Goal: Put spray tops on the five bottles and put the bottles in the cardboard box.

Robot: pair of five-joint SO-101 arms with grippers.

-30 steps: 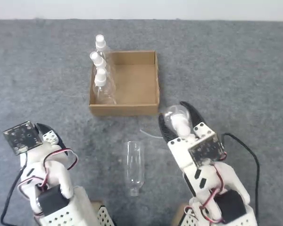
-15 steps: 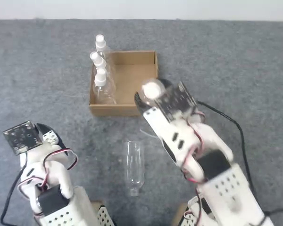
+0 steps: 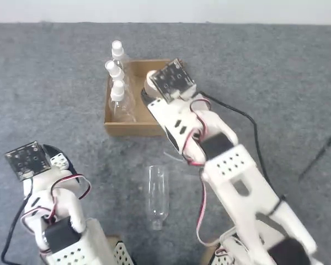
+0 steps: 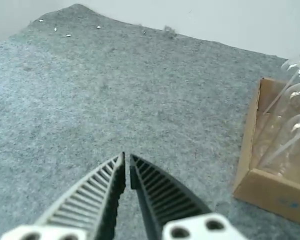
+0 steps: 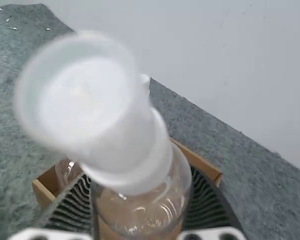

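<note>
Holding the capped bottle point(image 5: 135, 170) by its body, your right gripper point(image 5: 140, 207) had a ribbed finger pressed on each side of the clear plastic. The spray top point(image 5: 85, 95) pointed up toward the wrist camera. That upright grip looked chosen so the bottle could go down base first. In the high view your right arm reached over the cardboard box point(image 3: 124, 129), above the part of its floor that was free.

Three bottles point(image 3: 121, 102) with their tops on stood in a row along the box wall nearer your left arm. They leaned slightly outward, which left the other side open for more. By my count that made this the fourth capped bottle, held above the box and not yet resting in it. How high its base hung over the floor I could not tell.

The uncapped bottle point(image 3: 157, 196) lay on its side on the grey carpet point(image 3: 276, 66), between the two arm bases and well apart from the box. Its open neck pointed toward the arm bases.

Your left gripper point(image 4: 126, 160) sat low near its own base, fingers closed together on nothing. It was well away from both the box and the lying bottle, so it stayed clear of the right arm's path.
</note>
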